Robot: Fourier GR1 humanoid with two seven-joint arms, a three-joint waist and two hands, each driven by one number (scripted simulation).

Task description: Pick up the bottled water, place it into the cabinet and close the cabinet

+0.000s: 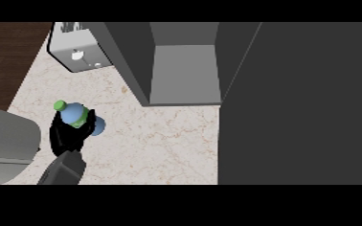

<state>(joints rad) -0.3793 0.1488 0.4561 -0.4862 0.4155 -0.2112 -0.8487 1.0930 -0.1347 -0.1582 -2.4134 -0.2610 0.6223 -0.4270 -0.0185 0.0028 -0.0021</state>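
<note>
The left hand is black and comes up from the bottom of the view on a grey forearm. Its fingers are curled round the bottled water, so it is holding the bottle. The bottle is blue with a green cap. It is tilted, with the cap pointing up and to the left. Part of the bottle is hidden behind the fingers. I cannot tell if the bottle is touching the counter or is lifted off it.

The counter is pale, like marble with thin brown lines. The hand and bottle are over the left part of it.

The cabinet is dark grey and stands at the back, up and to the right of the bottle, well apart from it. It is open, and you can see a lighter grey shelf inside. Its big dark door is swung open and fills the right side of the view.

At the back left, a white and grey kitchen machine sits on the counter, just beside the cabinet. I cannot tell what kind it is. A strip of dark brown wood shows at the far left. A light grey rounded thing shows at the left edge, next to the forearm.

The right hand does not show.
</note>
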